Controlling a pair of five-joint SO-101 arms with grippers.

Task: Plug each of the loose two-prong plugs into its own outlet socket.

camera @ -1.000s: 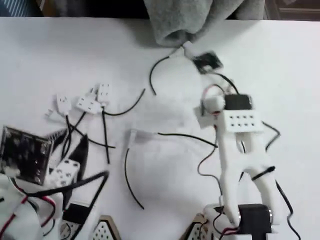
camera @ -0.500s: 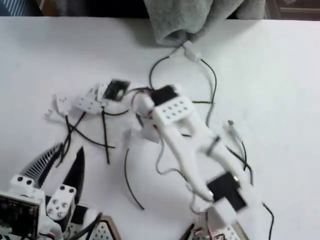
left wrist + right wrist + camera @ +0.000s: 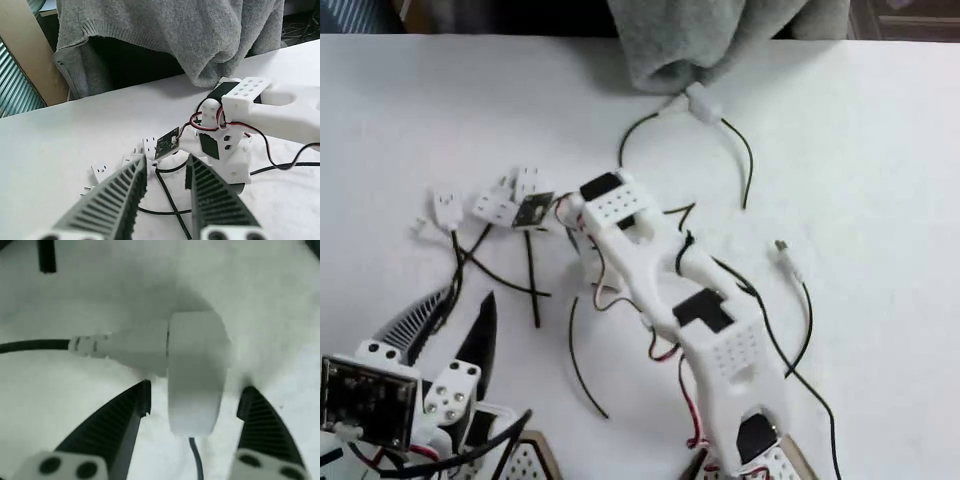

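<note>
Since a second ago my right arm (image 3: 720, 350) has swung left across the table (image 3: 880, 150); the right gripper (image 3: 195, 392) stands open astride a white plug (image 3: 192, 365) near the sockets (image 3: 500, 205). Black cords (image 3: 530, 280) tangle around them. My left gripper (image 3: 166, 162) gapes empty; a grey sweater (image 3: 710, 40) drapes the far edge.

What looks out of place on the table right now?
A grey knitted garment lies over the far edge of the table, beside a white plug. The outlet sockets lie jumbled at different angles among crossing black cords.
</note>
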